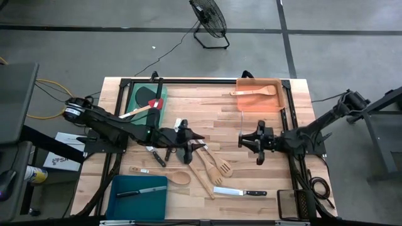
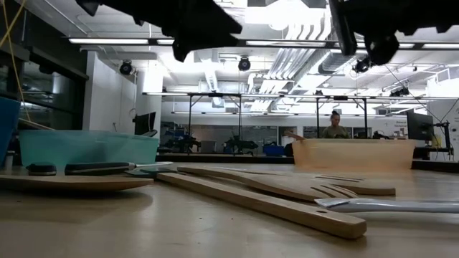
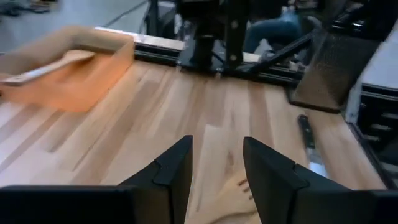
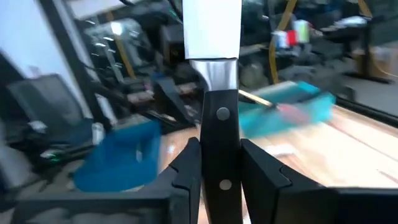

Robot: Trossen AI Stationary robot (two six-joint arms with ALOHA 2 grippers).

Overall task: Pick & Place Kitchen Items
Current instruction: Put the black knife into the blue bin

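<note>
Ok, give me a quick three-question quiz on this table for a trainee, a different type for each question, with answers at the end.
1. True or false: the orange shallow tray holds a red-headed spatula.
2. What is the right gripper shut on? A: a pale wooden turner. B: a black-handled steel knife. C: nothing.
3. Fill in: the one utensil in the teal shallow tray is a ____.
Key: 1 false, it holds a pale wooden spoon. 2 B. 3 knife.
</note>
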